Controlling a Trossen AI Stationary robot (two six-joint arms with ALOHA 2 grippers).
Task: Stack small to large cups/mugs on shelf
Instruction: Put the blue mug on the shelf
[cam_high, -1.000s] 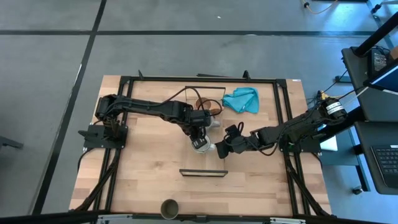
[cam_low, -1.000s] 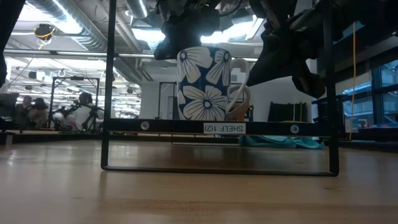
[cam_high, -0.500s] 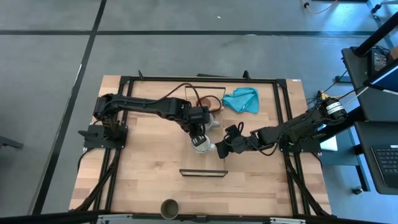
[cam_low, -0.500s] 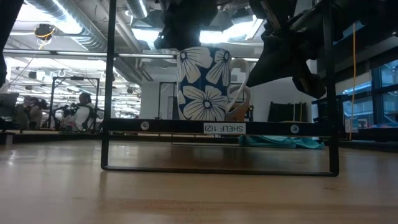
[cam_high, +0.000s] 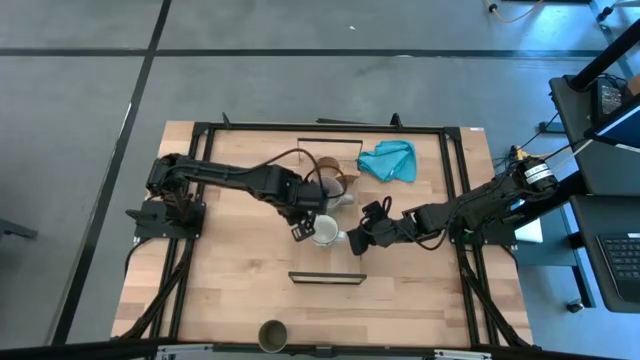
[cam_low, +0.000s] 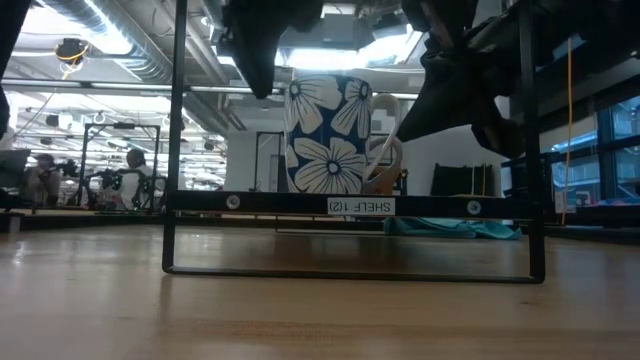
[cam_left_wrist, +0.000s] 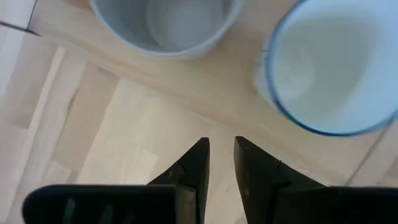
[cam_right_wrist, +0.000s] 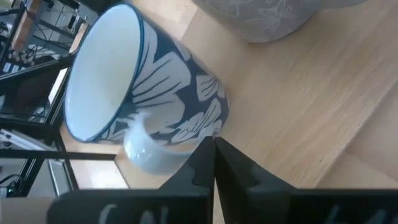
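Your blue mug with white flowers (cam_high: 325, 231) stands at centre frame on the raised shelf (cam_high: 230, 290), bare board below it down to the shelf's black front edge. Your left gripper (cam_high: 300, 232) hovers just left of the mug, fingers slightly parted, empty. Your right gripper (cam_high: 356, 243), pinched closed and empty, lies just right of it.
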